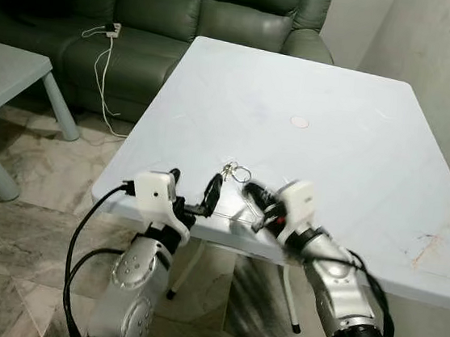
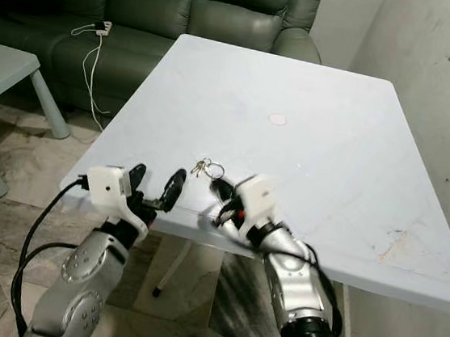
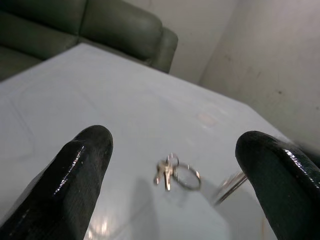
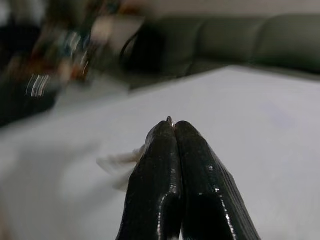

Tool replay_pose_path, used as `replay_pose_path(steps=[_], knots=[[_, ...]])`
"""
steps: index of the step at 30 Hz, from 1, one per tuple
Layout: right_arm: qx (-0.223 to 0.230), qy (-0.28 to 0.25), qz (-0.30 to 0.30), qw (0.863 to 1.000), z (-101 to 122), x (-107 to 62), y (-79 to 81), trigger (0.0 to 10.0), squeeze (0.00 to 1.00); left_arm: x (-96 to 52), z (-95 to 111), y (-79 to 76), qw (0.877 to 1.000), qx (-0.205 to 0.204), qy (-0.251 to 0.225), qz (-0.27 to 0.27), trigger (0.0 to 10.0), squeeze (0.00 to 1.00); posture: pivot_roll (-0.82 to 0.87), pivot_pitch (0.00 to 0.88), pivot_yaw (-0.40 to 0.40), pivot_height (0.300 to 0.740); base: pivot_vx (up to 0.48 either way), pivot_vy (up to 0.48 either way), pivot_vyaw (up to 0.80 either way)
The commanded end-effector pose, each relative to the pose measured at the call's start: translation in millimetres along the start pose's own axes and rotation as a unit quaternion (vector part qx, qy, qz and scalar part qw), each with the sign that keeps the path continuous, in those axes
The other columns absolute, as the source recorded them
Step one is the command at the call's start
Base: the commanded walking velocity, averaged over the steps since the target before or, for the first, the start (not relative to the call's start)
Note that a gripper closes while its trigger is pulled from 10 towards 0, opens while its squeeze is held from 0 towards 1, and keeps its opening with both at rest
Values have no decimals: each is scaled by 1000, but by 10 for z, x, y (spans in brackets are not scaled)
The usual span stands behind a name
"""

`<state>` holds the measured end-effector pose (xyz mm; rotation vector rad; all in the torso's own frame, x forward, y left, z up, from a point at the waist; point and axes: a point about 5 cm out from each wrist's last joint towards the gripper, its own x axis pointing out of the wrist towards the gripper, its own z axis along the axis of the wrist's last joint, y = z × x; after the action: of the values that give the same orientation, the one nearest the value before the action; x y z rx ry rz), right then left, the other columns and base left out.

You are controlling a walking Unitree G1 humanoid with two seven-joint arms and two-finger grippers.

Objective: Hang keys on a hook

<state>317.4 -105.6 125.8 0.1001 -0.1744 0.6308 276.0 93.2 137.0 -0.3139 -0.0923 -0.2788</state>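
a broad pale blue-white plastic table (image 1: 358, 143) lies under both claws, with a dark green leather sofa (image 1: 145, 13) well beyond them. the left gripper (image 1: 194, 189) hovers at the table's near edge with its two black fingers spread wide. the right gripper (image 1: 255, 204), just beside it, has its fingers pressed together; a thin glint of metal shows at their tips in the right wrist view, and i cannot tell whether that is a wire being pinched.

the small bunch of silver keys on a metal ring (image 1: 234, 171) lies flat on the table just ahead of both claws, between their lines of reach, touching neither.

judging by this, the step in hand is the pick-up. to do it well, the spread left claw should come low, straddle the ring and close on it rather than on the loose keys.

no hook can be made out. the right wrist view is blurred, and a thin wire-like streak near the keys is too smeared to identify.
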Motion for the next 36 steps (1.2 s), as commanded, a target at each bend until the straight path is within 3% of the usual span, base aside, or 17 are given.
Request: replay_pose_path(steps=[1, 2, 5, 8, 10, 12, 16, 18, 20, 28, 32, 36], knots=[[27, -27, -28, 999, 106, 17, -71, 10000, 0, 33, -6, -26, 1000, -15, -3, 5, 10000, 0, 30, 30, -88, 740, 0, 0, 0], [85, -39, -52, 994, 140, 42, -91, 10000, 0, 65, 20, 15, 1000, -15, -6, 9, 10000, 0, 28, 28, -87, 740, 0, 0, 0], [138, -56, -61, 987, 182, 61, -79, 10000, 0, 131, 72, 57, 1000, -1, -14, 3, 10000, 0, 27, 27, -88, 740, 0, 0, 0], [29, -49, -58, 997, 193, 50, -70, 10000, 0, 237, 110, 124, 1000, 25, -17, 3, 10000, 0, 25, 36, -91, 740, 0, 0, 0], [19, -48, -65, 997, 198, 44, -86, 10000, 0, 270, 123, 152, 999, 36, -18, 8, 10000, 0, 25, 36, -89, 740, 0, 0, 0], [-5, -51, -105, 993, 226, 21, -171, 10000, 0, 347, 193, 227, 998, 51, -27, 22, 10000, 0, 22, 34, -84, 740, 0, 0, 0], [-5, -68, -192, 979, 329, -86, -343, 10000, 0, 417, 322, 365, 996, 56, -47, 49, 10000, 0, 17, 27, -74, 740, 0, 0, 0], [-51, -72, -228, 970, 374, -149, -385, 10000, 0, 408, 334, 451, 994, 73, -47, 72, 10000, 0, 15, 19, -62, 740, 0, 0, 0], [-43, -79, -233, 968, 391, -168, -385, 10000, 0, 396, 342, 480, 993, 71, -49, 79, 10000, 0, 13, 13, -55, 740, 0, 0, 0], [-80, -87, -269, 956, 448, -334, -355, 10000, 0, 259, 401, 587, 990, 84, -70, 90, 10000, 0, -2, 0, -35, 740, 0, 0, 0], [-91, -76, -283, 952, 405, -445, -366, 10000, 0, 185, 340, 601, 990, 101, -59, 76, 10000, 0, -8, 0, -34, 740, 0, 0, 0], [-84, -46, -302, 949, 332, -501, -403, 10000, 0, 211, 351, 607, 989, 102, -65, 81, 10000, 0, -8, 0, -34, 740, 0, 0, 0]])
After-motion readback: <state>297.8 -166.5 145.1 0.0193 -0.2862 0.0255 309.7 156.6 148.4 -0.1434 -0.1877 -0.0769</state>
